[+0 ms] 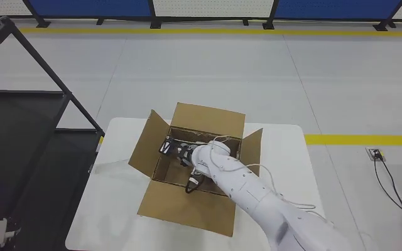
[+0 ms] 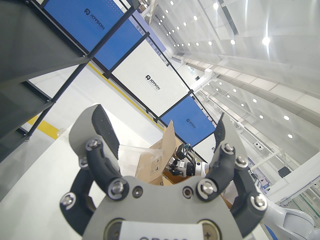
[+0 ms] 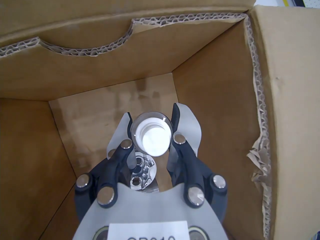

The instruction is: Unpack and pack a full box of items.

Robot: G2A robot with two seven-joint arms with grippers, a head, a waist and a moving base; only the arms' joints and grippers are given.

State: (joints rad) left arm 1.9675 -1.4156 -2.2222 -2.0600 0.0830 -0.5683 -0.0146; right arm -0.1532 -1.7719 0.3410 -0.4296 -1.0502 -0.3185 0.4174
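Pale grey floor [image 1: 251,69] stretches behind the box to a yellow line [image 1: 207,30] and a row of blue and white panels [image 1: 94,6], with a dark rack [image 1: 38,144] standing off to the box's side. On the white table [image 1: 113,201] sits the cardboard box [image 1: 188,207], flaps folded out. Deep inside the box, the right gripper [image 3: 152,114] has its fingers pinched on a clear bottle [image 3: 153,138], white cap facing up. Well away from the box, the left gripper [image 2: 161,116] is spread wide on nothing, aimed at the ceiling lights [image 2: 265,41].
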